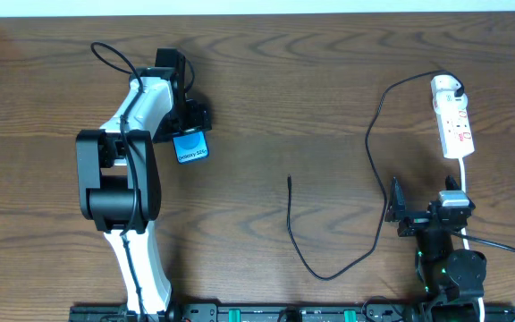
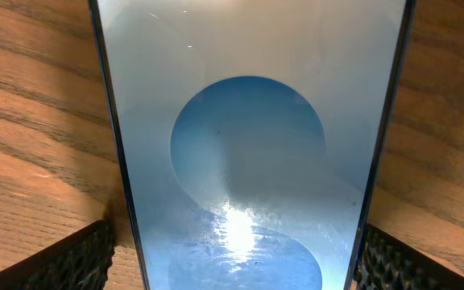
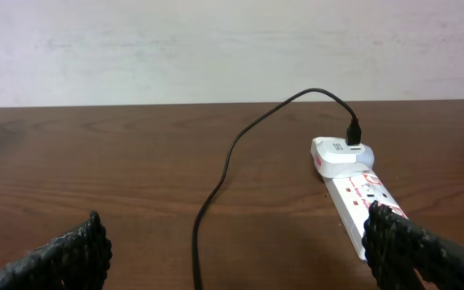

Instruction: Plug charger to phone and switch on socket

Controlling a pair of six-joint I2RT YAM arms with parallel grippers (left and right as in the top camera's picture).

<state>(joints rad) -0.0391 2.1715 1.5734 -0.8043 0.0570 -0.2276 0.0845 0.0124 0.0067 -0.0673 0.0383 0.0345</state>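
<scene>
Brown wood-grain desk [image 1: 311, 80] carries everything. Toward the upper left of the overhead frame the phone [image 1: 191, 148] lies screen up, its middle between the fingers of the left claw [image 1: 189, 132]. In the left wrist view the pads [image 2: 75, 259] stand just beside both long edges, and I cannot tell whether they press on it. At the upper right lies the white socket [image 1: 455, 125], with the white adapter [image 1: 446, 87] seated at its top end. From there the charger [image 1: 373, 134] loops down and left, and its plug tip [image 1: 290, 180] lies free at mid-frame, well apart from the phone. Below the socket the right claw [image 3: 236, 246] has its fingers wide apart, holding nothing.
</scene>
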